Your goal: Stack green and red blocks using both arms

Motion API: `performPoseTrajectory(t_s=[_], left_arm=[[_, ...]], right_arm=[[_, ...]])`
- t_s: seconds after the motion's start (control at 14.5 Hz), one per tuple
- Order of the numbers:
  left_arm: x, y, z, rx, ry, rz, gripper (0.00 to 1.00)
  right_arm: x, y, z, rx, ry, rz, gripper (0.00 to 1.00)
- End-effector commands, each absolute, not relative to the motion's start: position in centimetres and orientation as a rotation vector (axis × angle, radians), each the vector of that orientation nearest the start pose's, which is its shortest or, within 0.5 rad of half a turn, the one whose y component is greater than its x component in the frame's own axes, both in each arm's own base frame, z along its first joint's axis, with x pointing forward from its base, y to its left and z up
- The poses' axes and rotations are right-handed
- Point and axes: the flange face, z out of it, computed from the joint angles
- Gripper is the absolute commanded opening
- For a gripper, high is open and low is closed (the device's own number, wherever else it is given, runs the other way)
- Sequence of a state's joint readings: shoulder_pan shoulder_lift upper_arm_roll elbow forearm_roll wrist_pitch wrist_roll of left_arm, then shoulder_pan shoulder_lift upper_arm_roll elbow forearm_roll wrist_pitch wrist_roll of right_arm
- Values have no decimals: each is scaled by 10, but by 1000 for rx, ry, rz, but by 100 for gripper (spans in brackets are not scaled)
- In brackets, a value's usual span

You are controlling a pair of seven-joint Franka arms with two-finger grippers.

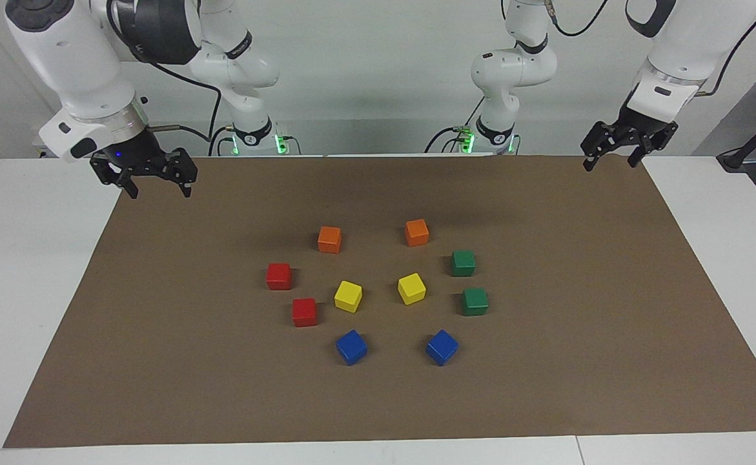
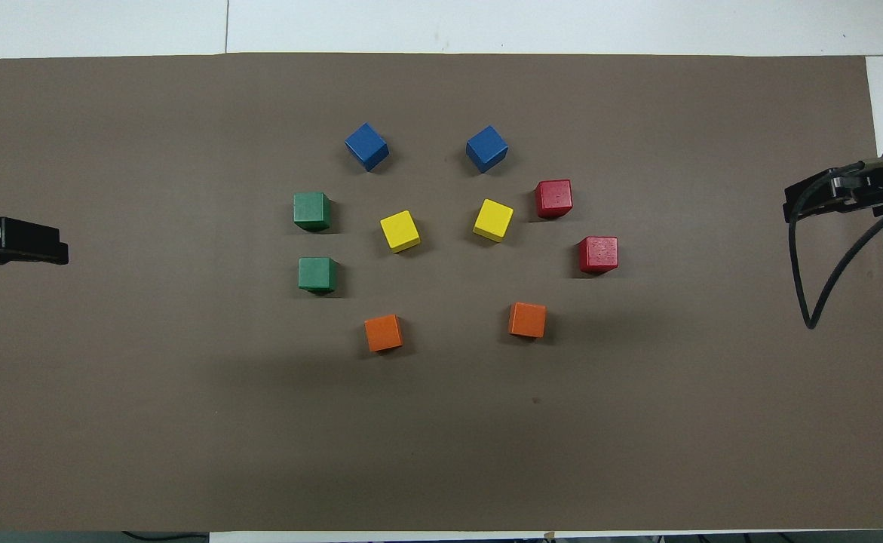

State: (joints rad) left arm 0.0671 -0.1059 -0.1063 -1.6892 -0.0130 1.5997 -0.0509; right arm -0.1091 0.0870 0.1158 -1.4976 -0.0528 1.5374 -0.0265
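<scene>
Two green blocks (image 1: 463, 263) (image 1: 475, 301) lie on the brown mat toward the left arm's end, shown in the overhead view as green blocks (image 2: 311, 210) (image 2: 317, 274). Two red blocks (image 1: 279, 276) (image 1: 304, 312) lie toward the right arm's end, red blocks (image 2: 553, 198) (image 2: 599, 253) from overhead. All four sit singly, none stacked. My left gripper (image 1: 611, 165) (image 2: 34, 243) hangs open and empty over the mat's edge at its own end. My right gripper (image 1: 159, 192) (image 2: 826, 194) hangs open and empty over the mat's edge at its end.
Around the middle of the brown mat (image 1: 610, 336) lie two orange cubes (image 1: 329, 239) (image 1: 416, 232) nearest the robots, two yellow cubes (image 1: 348, 296) (image 1: 411, 288) in the centre, and two blue cubes (image 1: 351, 347) (image 1: 441, 347) farthest out. A black cable (image 2: 826, 264) loops below the right gripper.
</scene>
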Motion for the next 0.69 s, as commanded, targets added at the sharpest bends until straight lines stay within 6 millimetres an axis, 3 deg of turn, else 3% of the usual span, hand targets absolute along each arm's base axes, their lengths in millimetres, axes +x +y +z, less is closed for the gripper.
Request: performPoseTrajectory(t_s=[0.0,0.28,0.62], left_arm=[[516,-40,614,-3154,22,-63,100],[517,-99,574,-3154,177,-98,100],[518,-156,496,-3151,319,-95,100]], right_arm=[[571,-9,607,-3184,-86,60,100],[570,-9,606,-3184,-86,62,100],[570,-9,605,-3184,-86,65,100]])
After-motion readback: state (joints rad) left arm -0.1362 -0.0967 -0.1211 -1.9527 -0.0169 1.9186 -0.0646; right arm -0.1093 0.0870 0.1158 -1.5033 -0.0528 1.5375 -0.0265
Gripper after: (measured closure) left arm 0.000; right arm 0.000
